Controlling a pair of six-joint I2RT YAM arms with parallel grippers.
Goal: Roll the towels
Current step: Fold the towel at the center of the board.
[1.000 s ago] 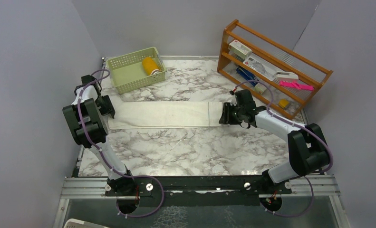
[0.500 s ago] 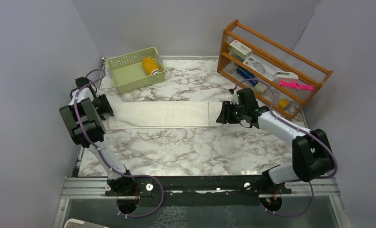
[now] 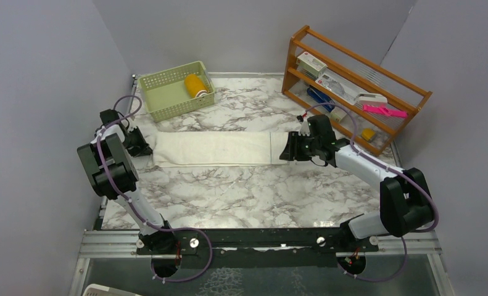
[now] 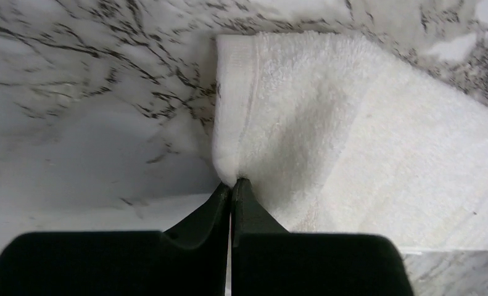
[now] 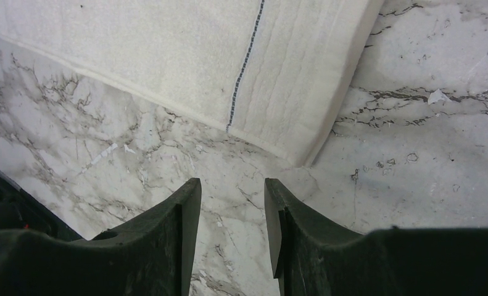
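The white towel [image 3: 213, 148] is lying flat in a long strip across the middle of the marble table [image 3: 241, 191]. The left gripper [image 4: 231, 188] is pinching the towel's left end, with its fingers squeezed tight on the cloth. The right gripper [image 5: 232, 191] is hanging by the towel's right end, its fingers a little way apart and holding nothing. The yellow towel [image 3: 196, 85] is sitting rolled up in the green basket [image 3: 173, 106] at the far left. A wooden rack [image 3: 352, 86] is standing at the far right.

2 towels [image 3: 213, 148] [image 3: 196, 85], 1 bskt [image 3: 173, 106], 1 rack [image 3: 364, 60], 2 arms [image 3: 108, 163] [image 3: 364, 163]
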